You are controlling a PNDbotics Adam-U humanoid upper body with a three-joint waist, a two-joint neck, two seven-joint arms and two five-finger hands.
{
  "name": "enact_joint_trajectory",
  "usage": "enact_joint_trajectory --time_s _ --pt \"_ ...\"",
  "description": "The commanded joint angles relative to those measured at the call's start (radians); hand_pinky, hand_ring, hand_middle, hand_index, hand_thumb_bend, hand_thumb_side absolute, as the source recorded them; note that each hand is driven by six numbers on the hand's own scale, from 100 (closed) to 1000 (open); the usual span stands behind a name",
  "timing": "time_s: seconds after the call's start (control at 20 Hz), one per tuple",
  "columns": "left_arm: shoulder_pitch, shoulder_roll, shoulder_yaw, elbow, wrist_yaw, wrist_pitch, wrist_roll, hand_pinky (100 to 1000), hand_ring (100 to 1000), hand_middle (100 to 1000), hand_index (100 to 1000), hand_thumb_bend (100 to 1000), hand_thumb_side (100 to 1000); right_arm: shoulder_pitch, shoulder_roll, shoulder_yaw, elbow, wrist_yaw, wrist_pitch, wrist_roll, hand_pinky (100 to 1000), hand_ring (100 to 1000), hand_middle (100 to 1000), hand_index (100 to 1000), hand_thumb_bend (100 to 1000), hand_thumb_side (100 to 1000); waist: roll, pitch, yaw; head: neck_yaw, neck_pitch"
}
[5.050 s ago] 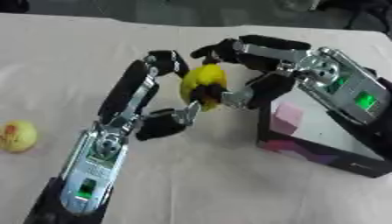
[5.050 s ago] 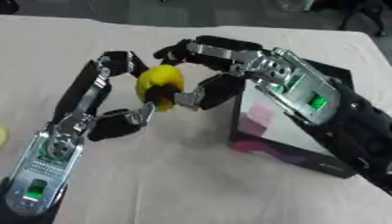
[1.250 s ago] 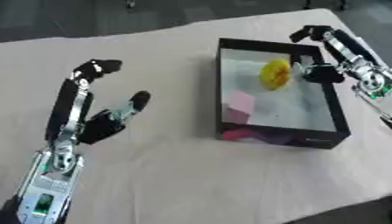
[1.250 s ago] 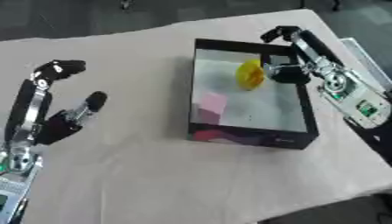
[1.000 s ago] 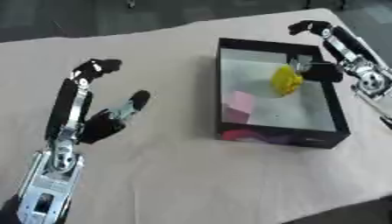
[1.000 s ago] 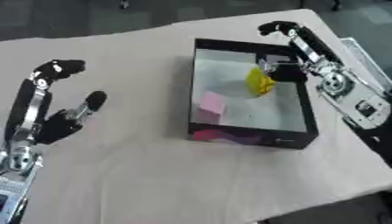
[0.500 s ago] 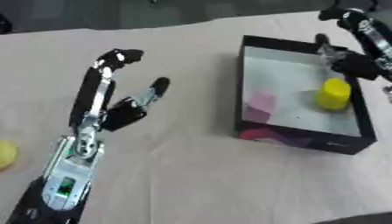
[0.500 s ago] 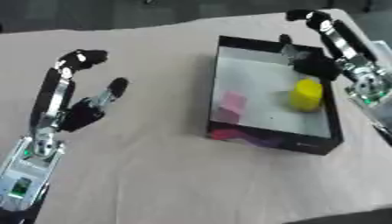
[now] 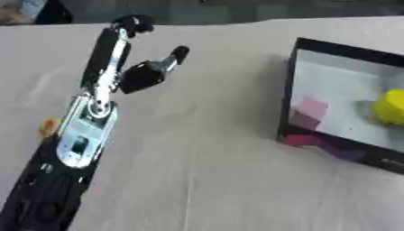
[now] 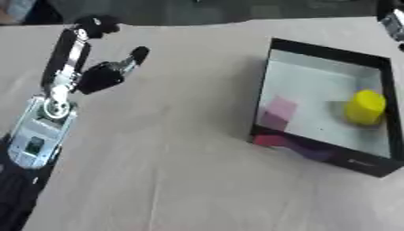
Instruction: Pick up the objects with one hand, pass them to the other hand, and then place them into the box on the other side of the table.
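A black box (image 10: 323,155) with a pale floor stands on the right of the table. A yellow object (image 10: 364,106) lies inside it near the right wall, free of any hand, and a pink block (image 10: 277,111) rests against the left wall. My left hand (image 9: 140,76) hovers open over the table's left half, thumb out toward the box, holding nothing. Only a dark and white part of my right hand (image 10: 391,19) shows at the upper right corner, beyond the box. A small orange-yellow thing (image 9: 49,127) peeks out on the table beside my left forearm.
A beige cloth covers the table (image 9: 205,171). My left forearm (image 9: 79,135) runs from the lower left corner up to the hand. The table's far edge runs along the top of the view.
The camera has swung left and the whole picture has shifted. My right hand has drawn back from the box to the upper right corner. The yellow object stays in the box.
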Motion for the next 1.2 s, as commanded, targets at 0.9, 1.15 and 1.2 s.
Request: enact_joint_trajectory --time_s 0.9,1.15,1.2 --pt "-0.117 0.432 0.073 0.117 0.111 0.170 -0.598 856 830 731 817 668 456 0.045 -0.032 -0.057 -0.019 -0.046 -0.018 -0.002 1000 1000 877 937 100 573 0.017 -0.039 0.007 0.045 0.006" --pt "-0.140 0.502 0.043 0.144 0.119 0.156 -0.747 855 839 745 804 695 452 0.050 -0.029 -0.058 -0.019 -0.033 -0.014 -0.009 1000 1000 875 936 100 577 0.020 -0.038 0.002 0.055 0.006" --pt "-0.144 0.516 0.035 0.148 0.119 0.152 -0.775 855 840 746 804 696 452 0.050 -0.030 -0.059 -0.019 -0.034 -0.015 -0.011 1000 1000 875 936 100 577 0.020 -0.038 0.001 0.056 0.006"
